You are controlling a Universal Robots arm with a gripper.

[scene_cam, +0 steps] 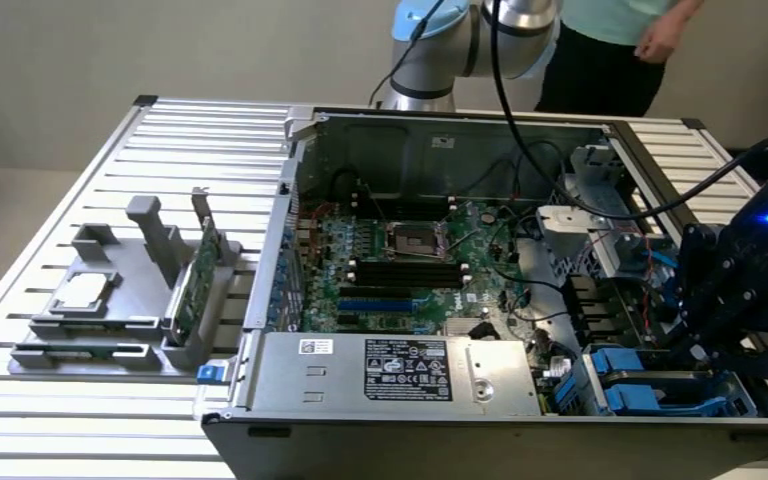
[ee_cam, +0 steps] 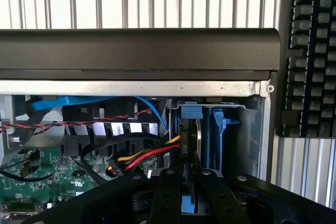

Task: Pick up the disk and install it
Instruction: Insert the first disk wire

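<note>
Gripper (ee_cam: 188,195) clamps disk (ee_cam: 190,137) edge-on at blue carrier rails (ee_cam: 218,121), in drive bay (ee_cam: 253,129). Disk prob. rigid, heavy, shock-sensitive; hold by rails.

An open computer case (scene_cam: 424,150) is lying on its side on a slatted metal table (scene_cam: 117,160). Its motherboard (scene_cam: 398,270) is facing up, and a silver power supply (scene_cam: 398,372) is sitting along the near edge. On the exterior view's left, a grey holder (scene_cam: 91,355) is carrying a small square processor chip (scene_cam: 84,291) lying flat and a green circuit card (scene_cam: 195,280) standing on edge. A person (scene_cam: 611,50) is standing behind the table. Red, yellow and black wires (ee_cam: 152,153) are running inside the case near a blue cable (ee_cam: 68,102). A black keyboard (ee_cam: 312,51) is lying just beside the case.
</note>
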